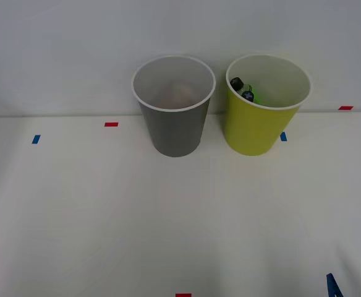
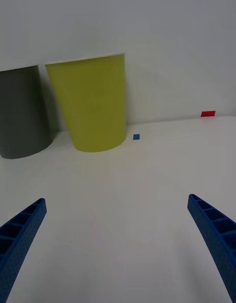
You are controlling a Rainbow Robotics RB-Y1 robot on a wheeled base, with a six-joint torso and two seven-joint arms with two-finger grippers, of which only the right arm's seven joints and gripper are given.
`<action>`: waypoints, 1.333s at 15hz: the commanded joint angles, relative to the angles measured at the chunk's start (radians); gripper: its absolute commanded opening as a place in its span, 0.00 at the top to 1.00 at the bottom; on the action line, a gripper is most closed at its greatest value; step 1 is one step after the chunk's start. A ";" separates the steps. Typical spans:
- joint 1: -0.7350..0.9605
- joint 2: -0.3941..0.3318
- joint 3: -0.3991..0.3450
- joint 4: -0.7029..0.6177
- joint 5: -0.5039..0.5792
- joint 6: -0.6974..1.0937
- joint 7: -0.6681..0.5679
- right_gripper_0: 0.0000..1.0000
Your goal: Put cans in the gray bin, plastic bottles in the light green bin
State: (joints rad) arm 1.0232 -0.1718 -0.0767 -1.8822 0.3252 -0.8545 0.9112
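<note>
- Blue ribbed two-finger right gripper [image 2: 118,244] spread wide, holding nothing, hovering low over bare white table [image 2: 123,185]
- Ahead of the fingers and slightly to one side: tall round yellow-green tapered bin with white rim [image 2: 91,104]; just beside it, farther off to that side, tall round dark-gray tapered bin with white rim [image 2: 22,111]; the two apparently not touching
- Inside the lime bin, well above fingertip level and behind its wall: small slim plastic bottles with black screw caps [image 1: 242,88], one showing translucent green, leaning against the inner wall
- Inside of the gray bin pale, with a faint reddish patch; impossible to tell whether a can lies there
- Nothing loose left on the table near the fingers, so sorting probably finished
- Risk from driving forward at this low height: an open finger clipping the lime bin's base, tipping it over, spilling the bottles
- Risk from sweeping sideways toward the gray bin: knocking both tall, narrow-based bins together
- Safer judged: lifting clear before any travel
</note>
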 commanded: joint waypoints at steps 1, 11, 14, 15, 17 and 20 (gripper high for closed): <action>0.000 0.000 0.000 0.000 0.000 0.000 0.000 0.00; 0.000 0.000 0.000 0.000 0.000 0.000 0.000 0.00; 0.000 0.000 0.000 0.000 0.000 0.000 0.000 0.00; 0.000 0.000 0.000 0.000 0.000 0.000 0.000 0.00; 0.000 0.000 0.000 0.000 0.000 0.000 0.000 0.00; 0.000 0.000 0.000 0.000 0.000 0.000 0.000 0.00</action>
State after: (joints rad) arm 1.0232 -0.1718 -0.0767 -1.8822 0.3252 -0.8545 0.9112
